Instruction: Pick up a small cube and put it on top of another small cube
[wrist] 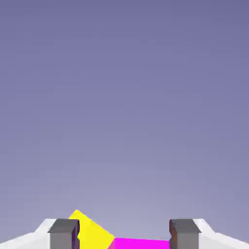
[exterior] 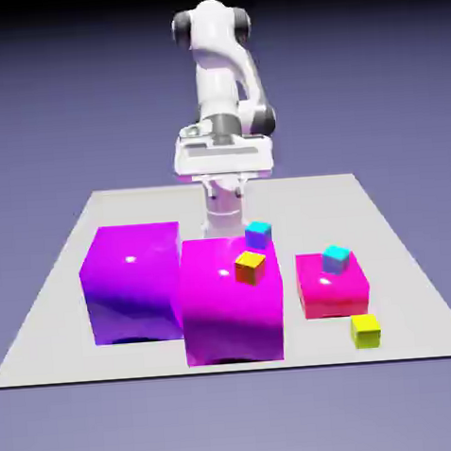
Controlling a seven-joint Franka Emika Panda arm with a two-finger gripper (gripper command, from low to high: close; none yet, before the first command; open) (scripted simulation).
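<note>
The exterior view puts the small lime-yellow cube (exterior: pixel 365 329) low and to the right in the frame, sitting alone on the pale grey table (exterior: pixel 46 308) near its front edge. Just above it stands the small magenta block (exterior: pixel 333 288), and on that block's top sits the tiny cyan cube (exterior: pixel 336 257), teal on its shaded sides. The two small cubes are apart, one on the table, the other up on the block.

Toward the middle of the frame stands a large magenta block (exterior: pixel 230 309) with an orange-yellow cube (exterior: pixel 250 266) on top, reddish on one side. A cyan-topped cube (exterior: pixel 258 234) with a darker blue side shows at that block's upper right corner. To the left is a large purple block (exterior: pixel 131 283), glossy, touching or just beside the magenta one.

Behind them the white arm (exterior: pixel 221 78) rises at top centre, its hand held high above the blocks, with the fingers in view there. In the hand view the gripper (wrist: pixel 124 236) stands with its two grey fingertips (wrist: pixel 63 233) wide apart and nothing between them; a yellow corner and a magenta strip show low in the frame. All around is plain blue-violet backdrop, darker toward the top.
</note>
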